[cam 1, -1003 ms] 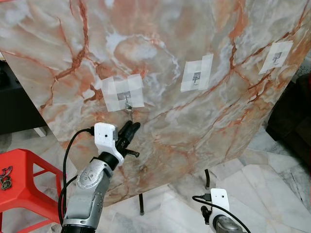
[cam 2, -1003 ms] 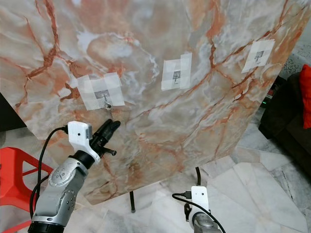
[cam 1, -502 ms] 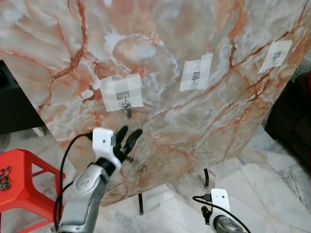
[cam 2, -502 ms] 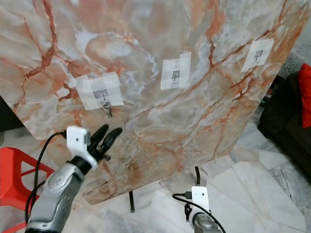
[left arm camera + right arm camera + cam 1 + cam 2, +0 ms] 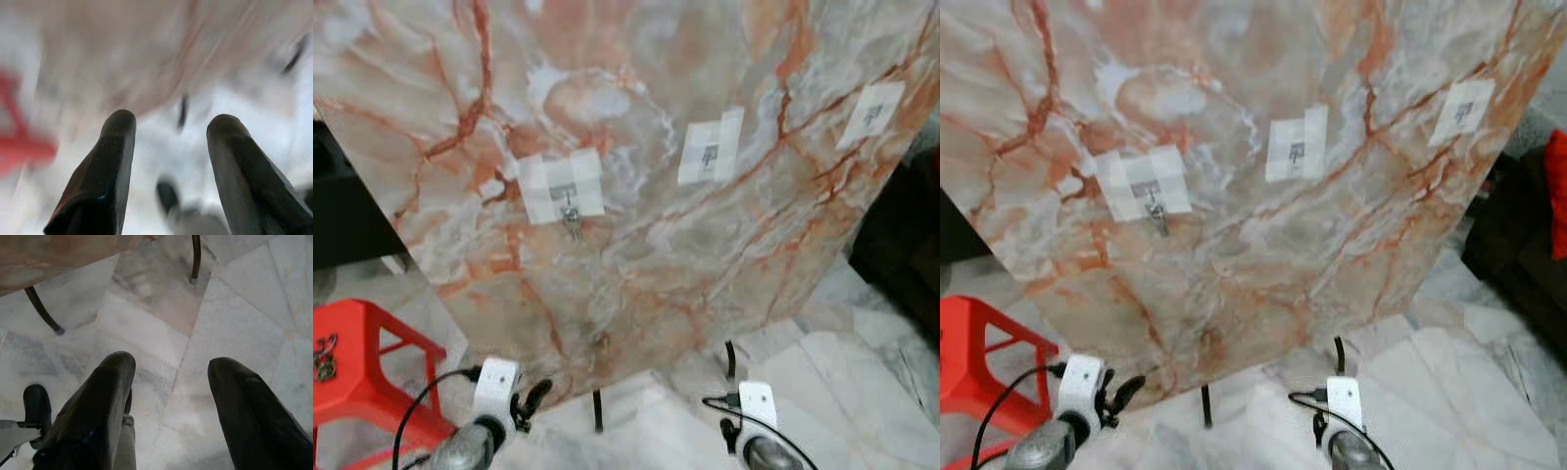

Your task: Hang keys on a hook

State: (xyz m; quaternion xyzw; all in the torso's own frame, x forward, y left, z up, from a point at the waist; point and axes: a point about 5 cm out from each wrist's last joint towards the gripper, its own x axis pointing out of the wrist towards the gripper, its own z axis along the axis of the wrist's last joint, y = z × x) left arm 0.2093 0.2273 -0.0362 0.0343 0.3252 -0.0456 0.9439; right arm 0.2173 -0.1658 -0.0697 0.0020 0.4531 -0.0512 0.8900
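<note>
A red stool stands at far left. Right of it, low and near, the left end effector hangs with fingers spread and empty. On the marble board above, the keys dangle from the leftmost taped hook; two more hooks sit further right. The right end effector, near right, gapes empty over the floor. Hanging looks done; next calls only for standing clear.

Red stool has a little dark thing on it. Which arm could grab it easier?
Left, probably. The red stool with the dark thing stands on the robot's left, close by the open left gripper. The right gripper, also open, hangs low much farther to the right.
</note>
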